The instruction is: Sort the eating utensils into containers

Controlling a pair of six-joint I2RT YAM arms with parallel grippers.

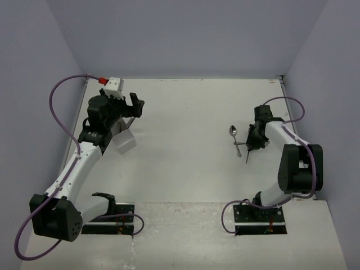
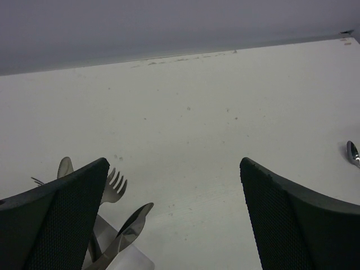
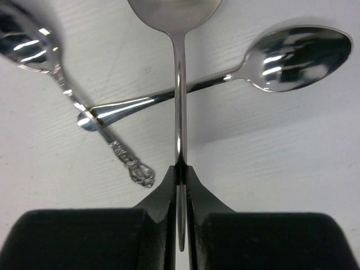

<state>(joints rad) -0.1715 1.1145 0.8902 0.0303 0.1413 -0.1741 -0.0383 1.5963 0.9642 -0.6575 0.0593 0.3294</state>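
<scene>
One overhead, two forward-facing wrist views

A robotics lab test cell is being shown: a white table (image 1: 185, 107) is being enclosed on three sides by plain pale walls (image 1: 185, 34), with two cabled robot arms (image 1: 79, 163) bolted at the table's near edge.

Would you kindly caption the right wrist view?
Right gripper clamps a shiny silver spoon over a plain spoon crossing an ornate-handled spoon.
</scene>
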